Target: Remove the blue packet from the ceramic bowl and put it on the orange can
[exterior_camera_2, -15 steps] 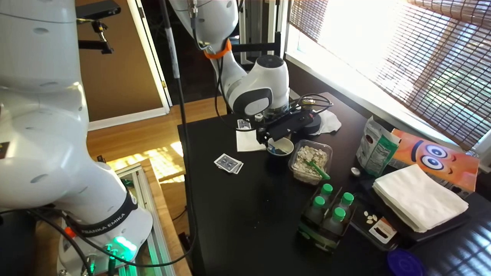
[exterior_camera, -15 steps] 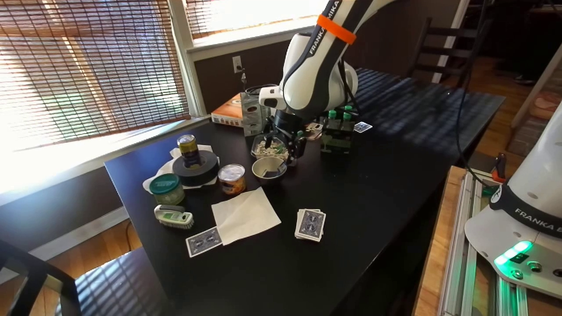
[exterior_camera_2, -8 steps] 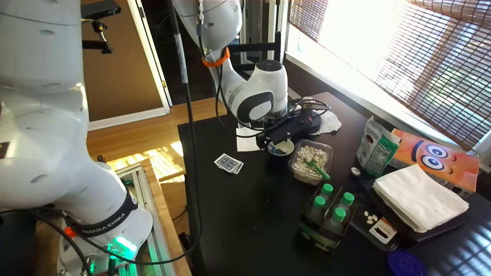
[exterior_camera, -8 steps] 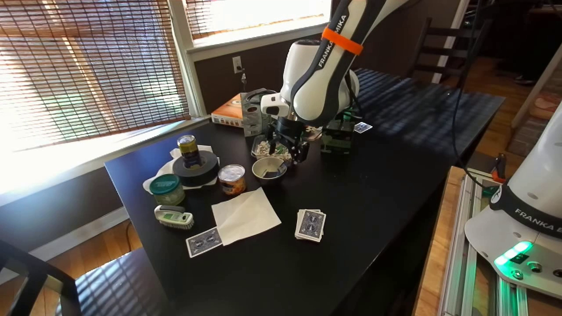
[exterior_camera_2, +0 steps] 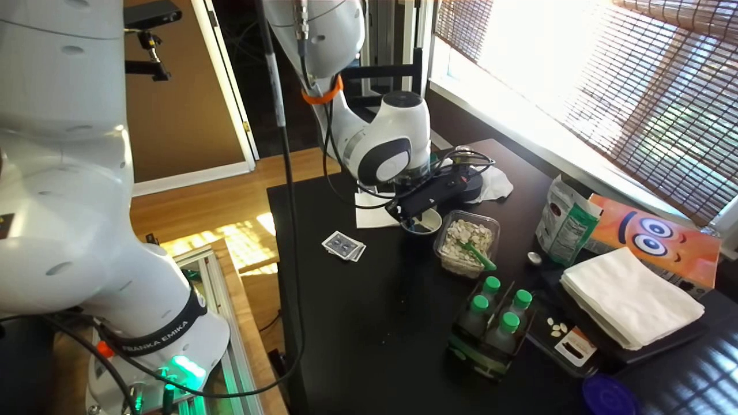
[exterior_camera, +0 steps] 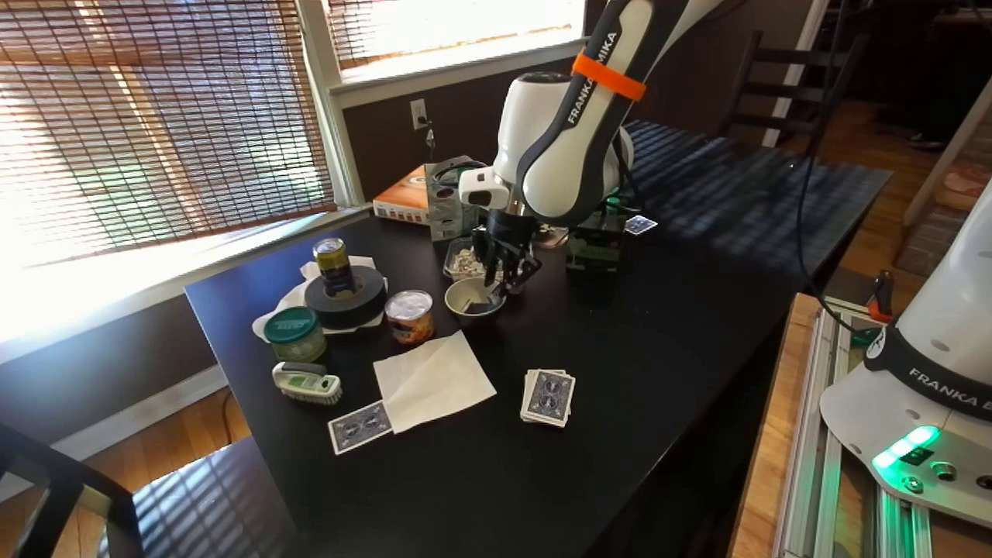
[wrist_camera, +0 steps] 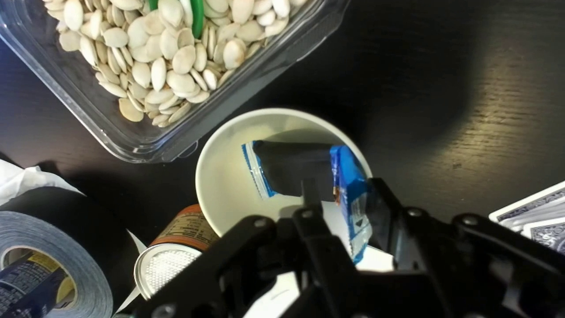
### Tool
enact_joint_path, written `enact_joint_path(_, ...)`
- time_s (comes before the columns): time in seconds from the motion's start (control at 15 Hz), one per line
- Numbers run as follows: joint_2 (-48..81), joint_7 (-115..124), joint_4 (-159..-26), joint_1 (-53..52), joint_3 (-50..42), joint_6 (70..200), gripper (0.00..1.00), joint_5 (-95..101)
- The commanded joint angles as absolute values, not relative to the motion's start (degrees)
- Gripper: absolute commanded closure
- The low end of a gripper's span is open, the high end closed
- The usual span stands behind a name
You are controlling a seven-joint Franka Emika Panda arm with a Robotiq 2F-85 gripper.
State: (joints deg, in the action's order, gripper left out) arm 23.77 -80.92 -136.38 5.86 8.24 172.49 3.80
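Note:
In the wrist view the ceramic bowl [wrist_camera: 216, 172] is cream-white and round. A blue packet [wrist_camera: 353, 176] leans up on edge against its rim, and a dark piece with a blue-and-white crimped end [wrist_camera: 291, 165] lies beside it; whether they are one packet I cannot tell. My gripper [wrist_camera: 344, 185] reaches down over the bowl's near side, its fingers on either side of the blue packet. A gap shows between the packet and the left finger [wrist_camera: 311, 198]; the right finger [wrist_camera: 382, 198] stands close against it, contact unclear. The orange can [exterior_camera: 411, 318] stands beside the bowl [exterior_camera: 459, 298].
A clear box of seeds [wrist_camera: 145, 152] sits close to the bowl. Nearby are a tape roll [exterior_camera: 368, 306] with a tin standing in it, a teal-lidded jar [exterior_camera: 294, 333], a brush [exterior_camera: 306, 384], a napkin [exterior_camera: 434, 380], a card deck [exterior_camera: 548, 397] and a bottle carrier [exterior_camera_2: 478, 354].
My gripper has come down to the bowl's rim and its fingers have moved closer together around the blue packet. The bowl and the can have stayed in place.

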Motion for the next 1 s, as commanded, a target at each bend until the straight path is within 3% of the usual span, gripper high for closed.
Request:
enact_joint_path(0.0, 23.9, -78.3, -136.0, 5.9, 8.0, 172.1, 0.97, 6.9)
enact_joint_path(0.2, 23.8, -78.1, -136.0, 6.4, 8.5, 172.1, 1.00, 7.2)
enact_joint_path(0.53, 22.6, -84.2, -132.7, 22.2, 25.9, 165.2, 1.00, -4.6)
enact_joint_path(0.93, 21.8, -81.7, -124.8, 24.8, 27.4, 165.1, 1.00, -17.3)
